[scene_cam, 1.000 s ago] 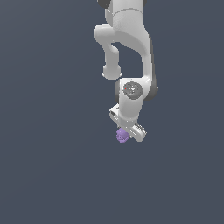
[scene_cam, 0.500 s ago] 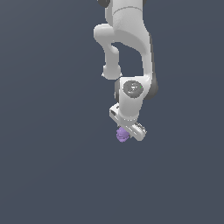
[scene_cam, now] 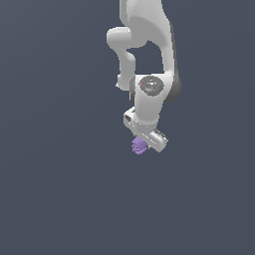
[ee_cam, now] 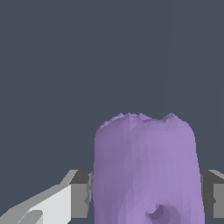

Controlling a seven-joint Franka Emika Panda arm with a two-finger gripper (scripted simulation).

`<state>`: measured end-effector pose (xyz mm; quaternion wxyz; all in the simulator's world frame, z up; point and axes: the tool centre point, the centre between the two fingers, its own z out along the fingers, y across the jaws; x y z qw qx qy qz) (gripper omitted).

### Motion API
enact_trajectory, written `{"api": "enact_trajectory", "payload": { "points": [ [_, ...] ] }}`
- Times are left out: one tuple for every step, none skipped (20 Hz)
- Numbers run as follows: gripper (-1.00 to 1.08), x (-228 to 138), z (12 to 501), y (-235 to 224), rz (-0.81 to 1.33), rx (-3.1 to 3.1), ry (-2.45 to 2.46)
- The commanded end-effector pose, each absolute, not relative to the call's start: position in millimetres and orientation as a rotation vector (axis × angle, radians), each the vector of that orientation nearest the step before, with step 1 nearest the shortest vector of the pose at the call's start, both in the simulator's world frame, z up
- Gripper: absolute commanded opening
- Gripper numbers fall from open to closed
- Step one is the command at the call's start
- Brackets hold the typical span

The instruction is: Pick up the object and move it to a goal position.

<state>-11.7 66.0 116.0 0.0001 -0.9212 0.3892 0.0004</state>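
Nothing has shifted; fingers still pinch the object.

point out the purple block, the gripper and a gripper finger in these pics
purple block (ee_cam: pixel 146 170): wrist view, middle of its bumpy front face
gripper (scene_cam: pixel 145 144): exterior view, midway between its fingertips, at the block
gripper finger (ee_cam: pixel 79 197): wrist view, grey pad surface beside the block

— What am I looking at, that arm?

— It's showing glossy white, rounded shells with dark grey bands running along the seams. A grey round cap with a tiny red dot is sitting on the wrist joint.

— And lower down?

— The gripper is looking boxy and white, and its fingers are showing grey, blocky faces up close.
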Motion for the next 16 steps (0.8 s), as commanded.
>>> {"api": "enact_trajectory", "payload": {
  "points": [
    [-1.0,-18,133,65,0.0,-2.893,1.222],
    [-1.0,-22,141,64,0.0,-2.893,1.223],
    [-1.0,-25,149,63,0.0,-2.893,1.223],
    [-1.0,-29,158,62,0.0,-2.893,1.223],
    [-1.0,-32,167,61,0.0,-2.893,1.223],
    [-1.0,-36,176,61,0.0,-2.893,1.223],
    [-1.0,-40,186,60,0.0,-2.893,1.223],
    [-1.0,-44,195,59,0.0,-2.893,1.223],
    [-1.0,-47,204,58,0.0,-2.893,1.223],
    [-1.0,-51,214,57,0.0,-2.893,1.223],
    [-1.0,-55,223,56,0.0,-2.893,1.223],
    [-1.0,-59,233,55,0.0,-2.893,1.223],
    [-1.0,-63,243,54,0.0,-2.893,1.223],
    [-1.0,-67,253,54,0.0,-2.893,1.223],
    [-1.0,-71,263,53,0.0,-2.893,1.223],
    [-1.0,-75,274,52,0.0,-2.893,1.224]
  ]
}}
